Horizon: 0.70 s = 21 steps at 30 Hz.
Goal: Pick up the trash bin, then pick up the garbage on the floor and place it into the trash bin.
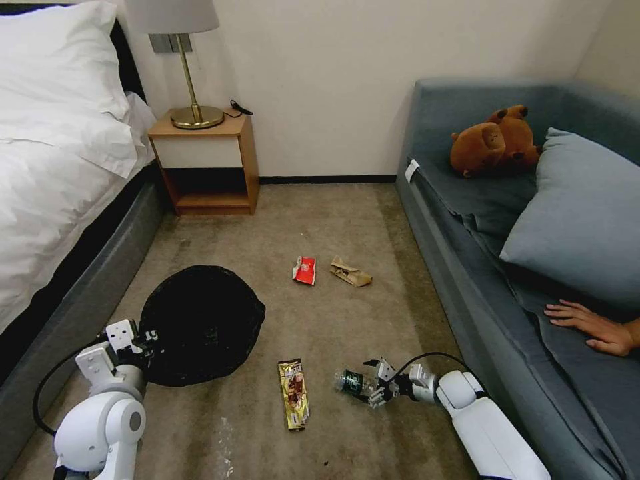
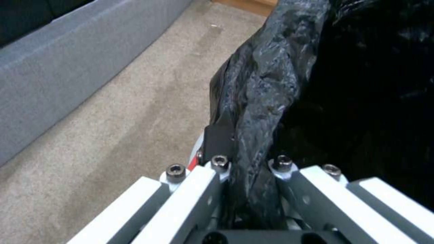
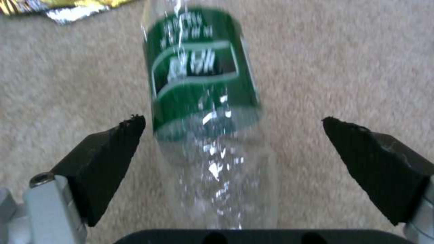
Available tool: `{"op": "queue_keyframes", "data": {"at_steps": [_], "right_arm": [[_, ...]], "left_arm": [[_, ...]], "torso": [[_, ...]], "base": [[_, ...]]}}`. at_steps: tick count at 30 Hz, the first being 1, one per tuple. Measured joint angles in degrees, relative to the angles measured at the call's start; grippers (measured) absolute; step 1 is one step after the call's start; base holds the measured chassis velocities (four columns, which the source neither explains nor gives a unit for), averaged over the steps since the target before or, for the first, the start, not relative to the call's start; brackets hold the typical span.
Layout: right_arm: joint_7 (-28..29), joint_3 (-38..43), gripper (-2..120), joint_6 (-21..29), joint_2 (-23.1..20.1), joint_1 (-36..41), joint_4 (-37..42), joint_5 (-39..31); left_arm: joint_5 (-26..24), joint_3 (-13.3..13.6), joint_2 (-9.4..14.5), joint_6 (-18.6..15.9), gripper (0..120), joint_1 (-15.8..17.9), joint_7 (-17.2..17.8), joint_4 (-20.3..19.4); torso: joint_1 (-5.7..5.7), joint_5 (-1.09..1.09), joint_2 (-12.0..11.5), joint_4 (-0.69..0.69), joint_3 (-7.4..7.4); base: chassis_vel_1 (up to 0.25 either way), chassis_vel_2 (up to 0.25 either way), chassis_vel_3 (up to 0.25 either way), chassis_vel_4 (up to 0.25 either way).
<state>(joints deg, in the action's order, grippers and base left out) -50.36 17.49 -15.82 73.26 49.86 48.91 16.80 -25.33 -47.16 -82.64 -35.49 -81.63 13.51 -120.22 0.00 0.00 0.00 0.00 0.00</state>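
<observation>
Clamping the bag-wrapped rim of the trash bin [image 1: 200, 323], the left gripper [image 1: 143, 340] holds it at the side nearest the bed [image 1: 60, 173]; in the left wrist view its fingers [image 2: 217, 142] pinch a fold of the crinkled black liner [image 2: 267, 88] with the rim between them. Taking the bin as the landmark, the long gold-brown snack wrapper [image 1: 293, 393] lies flat on the carpet [image 1: 333, 220] just beyond the bin's side toward the sofa [image 1: 480, 267], near the robot. Farther that way, past the wrapper, the clear green-labelled bottle [image 1: 350, 381] lies on its side, and the right gripper [image 1: 373, 390] sits low at the carpet with its jaws spread wide on either side of the bottle's body. The right wrist view shows both black pads [image 3: 108, 159] standing apart from the bottle [image 3: 203, 98], not touching it. The red-white crumpled wrapper [image 1: 305, 270] and the crumpled brown paper bag [image 1: 351, 272] rest close together on the carpet, farther from the robot than the bin and toward the sofa.
</observation>
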Motion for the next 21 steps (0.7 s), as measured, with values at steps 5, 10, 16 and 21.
{"op": "queue_keyframes", "data": {"at_steps": [5, 10, 16, 21], "right_arm": [[0.7, 0.5, 100, -0.6, 0.4, -0.7, -2.3, 1.0], [1.3, 0.9, 100, -1.1, 0.7, -1.2, -4.3, 1.3], [1.9, 1.2, 84, -1.4, 1.1, -0.8, -4.9, 1.2], [2.7, 1.4, 65, -1.4, 1.3, -0.2, -4.8, 1.1]], "left_arm": [[0.1, 0.0, -0.1, 0.1, 1, -0.2, 0.0, -0.1], [0.3, 0.0, -0.4, 0.4, 1, -0.3, -0.1, -0.1], [0.4, 0.0, -0.6, 0.7, 1, -0.4, -0.3, 0.3], [0.3, 0.0, -0.5, 0.8, 1, -0.2, -0.4, 0.6]], "torso": [[0.00, 0.00, 0.0, 0.00, 0.00], [0.00, 0.00, 0.0, 0.00, 0.00], [0.00, 0.00, 0.0, 0.00, -0.01], [0.00, 0.00, 0.0, 0.00, 0.00]], "base": [[0.000, 0.000, 0.000, 0.000], [0.000, 0.000, 0.000, 0.000], [0.000, 0.000, 0.000, 0.000], [0.000, 0.000, 0.000, 0.000]]}}
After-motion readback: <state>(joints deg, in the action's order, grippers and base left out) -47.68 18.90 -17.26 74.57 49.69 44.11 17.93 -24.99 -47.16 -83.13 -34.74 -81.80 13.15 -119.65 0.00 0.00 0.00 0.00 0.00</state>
